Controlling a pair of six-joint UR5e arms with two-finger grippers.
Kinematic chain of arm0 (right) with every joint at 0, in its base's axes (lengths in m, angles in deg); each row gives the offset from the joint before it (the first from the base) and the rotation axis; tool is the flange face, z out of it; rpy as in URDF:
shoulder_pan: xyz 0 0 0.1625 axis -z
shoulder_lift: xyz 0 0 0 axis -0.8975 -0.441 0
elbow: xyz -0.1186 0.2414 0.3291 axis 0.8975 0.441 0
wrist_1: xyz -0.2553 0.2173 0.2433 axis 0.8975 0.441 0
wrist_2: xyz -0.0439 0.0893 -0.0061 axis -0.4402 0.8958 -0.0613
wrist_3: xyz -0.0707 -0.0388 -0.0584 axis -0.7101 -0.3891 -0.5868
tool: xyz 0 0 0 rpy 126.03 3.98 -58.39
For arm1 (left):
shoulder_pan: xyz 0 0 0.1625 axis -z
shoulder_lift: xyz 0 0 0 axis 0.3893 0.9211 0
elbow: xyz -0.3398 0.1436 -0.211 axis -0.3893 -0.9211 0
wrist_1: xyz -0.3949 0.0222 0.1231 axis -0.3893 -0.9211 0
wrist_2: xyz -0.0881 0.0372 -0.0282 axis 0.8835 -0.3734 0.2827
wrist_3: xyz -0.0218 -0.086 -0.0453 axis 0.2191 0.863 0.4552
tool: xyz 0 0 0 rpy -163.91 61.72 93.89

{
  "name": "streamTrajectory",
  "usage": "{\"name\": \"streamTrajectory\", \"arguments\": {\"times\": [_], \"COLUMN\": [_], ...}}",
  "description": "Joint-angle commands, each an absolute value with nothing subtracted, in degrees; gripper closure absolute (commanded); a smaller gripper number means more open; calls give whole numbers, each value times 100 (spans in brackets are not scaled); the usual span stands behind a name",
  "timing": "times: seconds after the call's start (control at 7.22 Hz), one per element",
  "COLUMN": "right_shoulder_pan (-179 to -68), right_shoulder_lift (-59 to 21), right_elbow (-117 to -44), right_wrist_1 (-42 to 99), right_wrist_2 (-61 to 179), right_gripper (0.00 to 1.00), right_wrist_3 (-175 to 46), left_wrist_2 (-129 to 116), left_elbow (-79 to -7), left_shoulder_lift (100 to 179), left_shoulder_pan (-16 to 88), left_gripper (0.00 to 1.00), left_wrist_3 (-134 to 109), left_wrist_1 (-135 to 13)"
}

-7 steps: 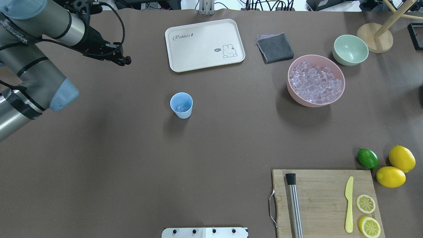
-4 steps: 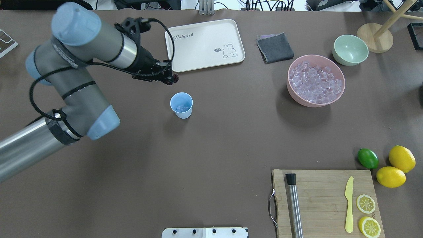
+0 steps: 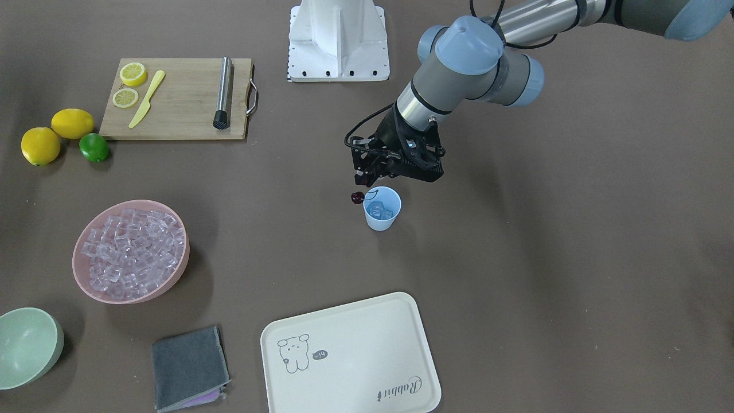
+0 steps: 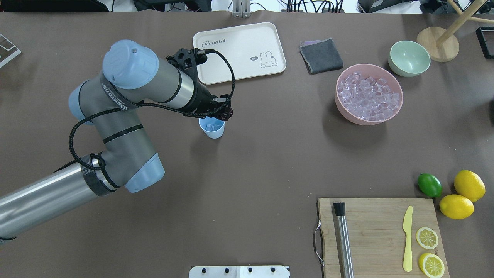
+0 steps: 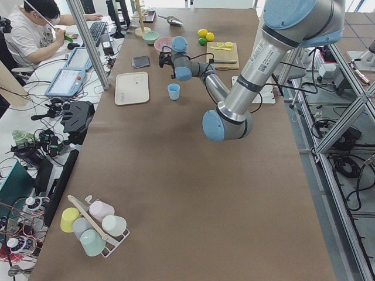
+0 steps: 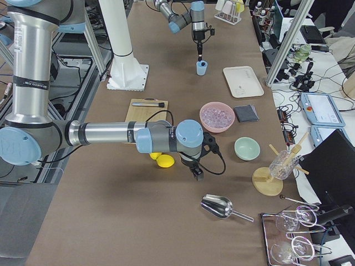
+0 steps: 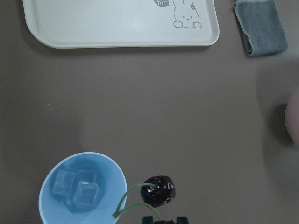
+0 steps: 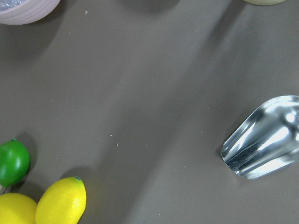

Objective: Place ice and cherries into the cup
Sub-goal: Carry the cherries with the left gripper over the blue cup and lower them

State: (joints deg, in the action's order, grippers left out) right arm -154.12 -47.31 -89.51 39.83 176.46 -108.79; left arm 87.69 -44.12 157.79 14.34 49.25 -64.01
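My left gripper [image 4: 227,113] is shut on the cherries and holds them at the light blue cup's [image 4: 211,128] rim. In the left wrist view one dark cherry [image 7: 159,190] hangs just right of the cup [image 7: 81,191], and its green stem arches over the rim. Two or three ice cubes [image 7: 77,189] lie in the cup. In the front view the cherries [image 3: 357,197] hang beside the cup [image 3: 382,209]. More ice [image 4: 368,96] fills the pink bowl [image 4: 347,112]. My right gripper [image 6: 198,175] shows only in the exterior right view, near the lemons; I cannot tell if it is open.
A cream tray [image 4: 239,52] lies behind the cup, with a grey cloth [image 4: 321,56] and a green bowl [image 4: 409,58] to the right. A cutting board [image 4: 380,235] bears a muddler, knife and lemon slices. Lemons and a lime [image 4: 429,184] lie beside it. A metal scoop [image 8: 264,140] lies near my right wrist.
My left arm has swept from the table's far left to the cup, carrying the cherries. Nothing else has moved.
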Motion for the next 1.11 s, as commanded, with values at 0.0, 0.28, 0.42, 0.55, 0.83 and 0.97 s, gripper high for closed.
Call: {"name": "streamTrajectory", "arguments": {"times": [0.0, 0.28, 0.42, 0.55, 0.83, 0.97], "right_shoulder_pan": [-15409, -15409, -15418, -15409, -15409, -15409], "right_shoulder_lift": [-4743, -4743, -4761, -4752, -4743, -4743], "right_elbow": [-8956, -8973, -8991, -8982, -8956, -8964], "right_wrist_1": [3983, 3975, 3983, 3983, 3983, 3983], "right_wrist_2": [17646, 17646, 17646, 17646, 17646, 17646], "right_gripper": [2, 2, 2, 2, 2, 2], "right_wrist_3": [-10878, -10878, -10878, -10878, -10878, -10878], "left_wrist_2": [8777, 8760, 8751, 8751, 8742, 8742], "left_elbow": [-4449, -4485, -4459, -4441, -4441, -4441], "left_shoulder_lift": [15659, 15501, 15501, 15509, 15501, 15500], "left_shoulder_pan": [1453, 1453, 1453, 1445, 1444, 1444], "left_gripper": [100, 100, 100, 95, 21, 5], "left_wrist_3": [4895, 4736, 4736, 4745, 4745, 4754], "left_wrist_1": [-6407, -6407, -6407, -6407, -6398, -6398]}}
